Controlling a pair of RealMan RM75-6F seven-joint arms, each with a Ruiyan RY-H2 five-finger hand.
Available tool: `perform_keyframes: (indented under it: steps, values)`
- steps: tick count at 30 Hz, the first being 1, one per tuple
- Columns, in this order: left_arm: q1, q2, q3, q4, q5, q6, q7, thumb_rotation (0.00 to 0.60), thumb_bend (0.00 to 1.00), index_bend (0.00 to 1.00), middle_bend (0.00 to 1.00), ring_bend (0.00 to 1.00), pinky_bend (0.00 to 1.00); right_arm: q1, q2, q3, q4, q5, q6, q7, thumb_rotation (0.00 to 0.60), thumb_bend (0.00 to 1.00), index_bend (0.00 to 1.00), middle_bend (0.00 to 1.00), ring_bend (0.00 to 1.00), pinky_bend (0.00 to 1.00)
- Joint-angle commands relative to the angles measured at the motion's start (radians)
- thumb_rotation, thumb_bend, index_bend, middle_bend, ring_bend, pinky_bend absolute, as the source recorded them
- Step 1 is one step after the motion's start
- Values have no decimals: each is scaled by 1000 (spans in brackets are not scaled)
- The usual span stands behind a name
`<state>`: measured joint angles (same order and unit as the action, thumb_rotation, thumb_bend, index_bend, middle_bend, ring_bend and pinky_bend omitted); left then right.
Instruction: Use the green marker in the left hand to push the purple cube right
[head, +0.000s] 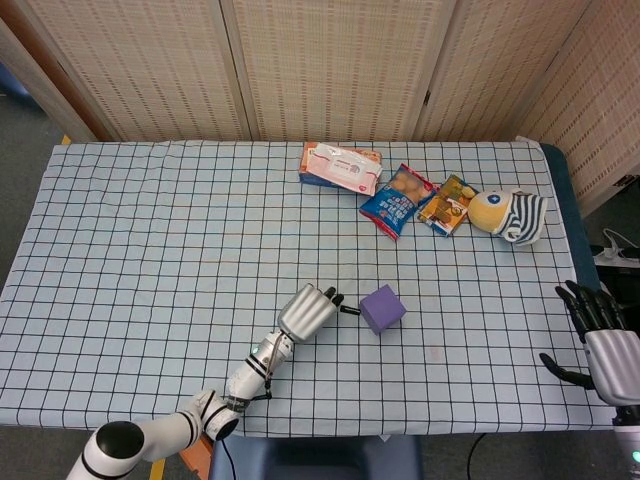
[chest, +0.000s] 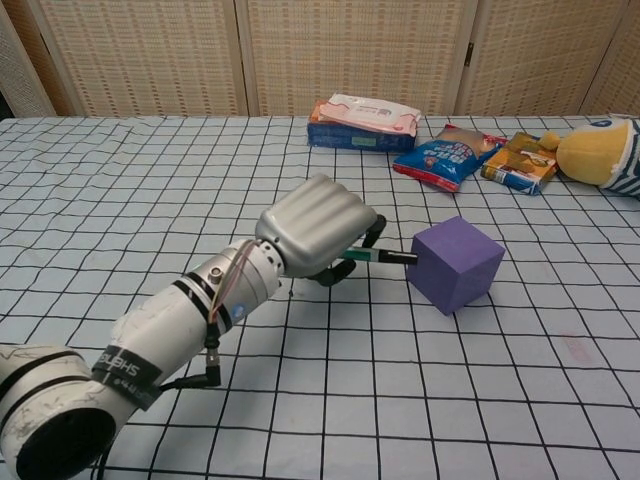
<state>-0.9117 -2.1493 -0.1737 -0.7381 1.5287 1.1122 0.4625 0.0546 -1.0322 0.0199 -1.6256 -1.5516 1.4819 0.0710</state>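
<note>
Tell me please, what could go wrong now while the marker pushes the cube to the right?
The green marker tip meets the purple cube near a corner, and the cube sits turned to the grid, so it may spin instead of sliding. The tip could also slip off. The left hand holds only the marker's rear, so the marker might tilt.

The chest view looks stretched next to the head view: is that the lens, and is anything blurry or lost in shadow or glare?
Chest view: sharp; the left hand and forearm loom large because they are close, and grid lines fan out with perspective. The purple cube casts only a soft shadow. Head view: even light, no glare, the green marker tiny but visible; the right hand sits at the frame's edge.
</note>
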Motion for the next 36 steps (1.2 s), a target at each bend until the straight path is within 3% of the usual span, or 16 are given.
perform_keyframes:
  steps: [1, 10, 16, 25, 27, 31, 34, 36]
  values:
    - [44, 68, 13, -55, -6, 34, 13, 600, 702, 813, 853, 1000, 1000, 0, -2, 0, -2, -3, 1, -5, 529, 127, 0, 0, 0, 0]
    - [185, 300, 80, -220, -21, 96, 8, 600, 703, 812, 851, 1000, 1000, 5, -15, -1, -6, -3, -9, -33, 528, 128, 0, 0, 0, 0]
    - [272, 400, 97, -225, -55, 130, -57, 600, 697, 811, 852, 1000, 1000, 8, -24, 1, -10, 4, -16, -55, 529, 128, 0, 0, 0, 0]
    - [303, 385, 111, -88, -77, 82, -171, 600, 656, 772, 832, 1000, 1000, 10, -41, 2, -19, 1, -15, -87, 529, 128, 0, 0, 0, 0]
    - [303, 381, 119, -70, -72, 69, -177, 600, 612, 702, 806, 1000, 1000, 9, -43, 4, -20, 2, -10, -90, 530, 128, 0, 0, 0, 0]
    - [308, 388, 127, -64, -75, 39, -186, 600, 535, 439, 696, 989, 1000, 9, -45, 8, -19, 12, -12, -94, 529, 127, 0, 0, 0, 0]
    - [310, 414, 121, -107, -103, -7, -159, 600, 495, 226, 521, 916, 1000, 12, -46, 8, -17, 13, -17, -96, 530, 128, 0, 0, 0, 0]
    - [315, 435, 118, -146, -113, -17, -150, 600, 477, 144, 404, 822, 985, 12, -46, 8, -17, 12, -18, -96, 529, 127, 0, 0, 0, 0]
